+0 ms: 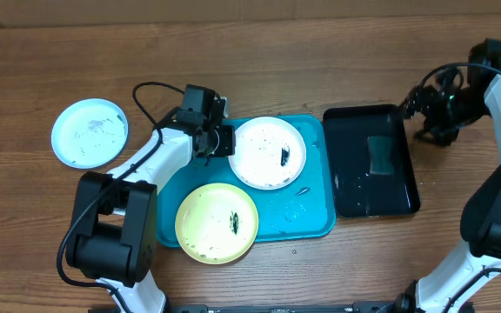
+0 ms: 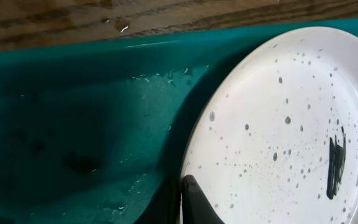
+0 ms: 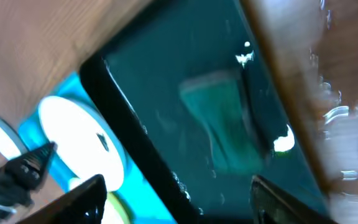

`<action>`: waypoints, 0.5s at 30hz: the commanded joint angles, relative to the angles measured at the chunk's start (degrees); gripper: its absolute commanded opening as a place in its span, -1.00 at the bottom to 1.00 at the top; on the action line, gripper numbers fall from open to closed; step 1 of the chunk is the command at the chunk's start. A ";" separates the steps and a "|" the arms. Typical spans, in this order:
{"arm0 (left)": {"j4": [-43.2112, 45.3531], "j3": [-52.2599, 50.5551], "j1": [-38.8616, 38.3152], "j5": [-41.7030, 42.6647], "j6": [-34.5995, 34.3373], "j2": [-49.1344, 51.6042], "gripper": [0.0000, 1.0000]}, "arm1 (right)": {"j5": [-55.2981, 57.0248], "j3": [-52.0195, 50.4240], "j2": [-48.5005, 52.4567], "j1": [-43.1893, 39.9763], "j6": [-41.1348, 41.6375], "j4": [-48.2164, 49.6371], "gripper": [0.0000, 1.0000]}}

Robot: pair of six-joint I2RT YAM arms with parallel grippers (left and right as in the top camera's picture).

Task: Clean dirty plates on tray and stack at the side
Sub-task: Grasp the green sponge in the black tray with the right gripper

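Observation:
The white plate [image 1: 269, 152] [image 2: 278, 124], speckled and with a dark smear, lies at the back of the turquoise tray [image 1: 307, 217] [image 2: 73, 124]. My left gripper [image 1: 224, 141] [image 2: 182, 186] is shut on its left rim, one finger [image 2: 194, 202] resting on top of the plate. The pale yellow plate [image 1: 217, 223] sits at the tray's front left. A pale blue plate [image 1: 89, 131] lies on the table to the left of the tray. My right gripper [image 1: 424, 117] [image 3: 179, 205] hangs open above the black tray, holding nothing.
A glossy black tray [image 1: 407, 196] [image 3: 123, 106] with water stands right of the turquoise one, with a green sponge [image 1: 379, 155] [image 3: 225, 124] lying in it. Water drops lie on the turquoise tray's floor. The table is bare wood around both trays.

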 commanded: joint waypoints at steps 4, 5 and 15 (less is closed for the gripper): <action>0.46 -0.46 -0.15 1.16 1.07 0.74 -0.86 | 20.13 -2.91 -0.96 6.82 -2.54 -5.62 0.14; 0.46 -0.46 -0.15 1.14 1.07 0.74 -0.86 | 20.81 -3.80 -0.96 7.69 -2.54 -5.25 0.10; 0.22 -0.46 -0.20 1.55 1.09 0.74 -0.81 | 31.69 -18.14 -0.96 15.41 -2.73 15.08 0.26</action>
